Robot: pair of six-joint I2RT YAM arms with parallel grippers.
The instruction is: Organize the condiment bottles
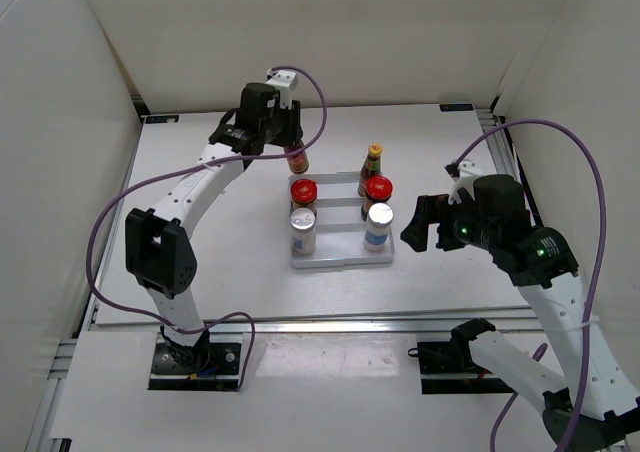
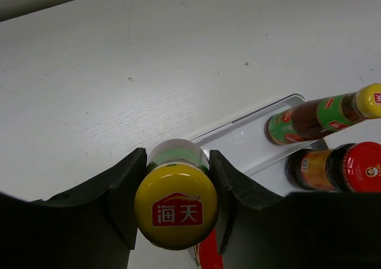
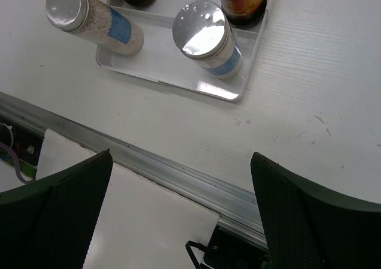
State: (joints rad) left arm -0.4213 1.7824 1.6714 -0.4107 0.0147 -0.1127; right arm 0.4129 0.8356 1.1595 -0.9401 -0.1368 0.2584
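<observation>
One sauce bottle (image 2: 175, 214) upright, cap up, pinched by left gripper (image 1: 291, 144); right gripper (image 3: 180, 162) spread, empty.

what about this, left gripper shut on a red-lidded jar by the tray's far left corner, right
Not a jar: the left gripper is shut on a yellow-capped sauce bottle by the tray's far left corner; the left wrist view shows it.

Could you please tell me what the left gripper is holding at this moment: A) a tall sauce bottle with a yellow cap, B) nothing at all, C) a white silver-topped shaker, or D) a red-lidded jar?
A: the left wrist view shows the left gripper closed on both sides of a sauce bottle with a yellow cap.
</observation>
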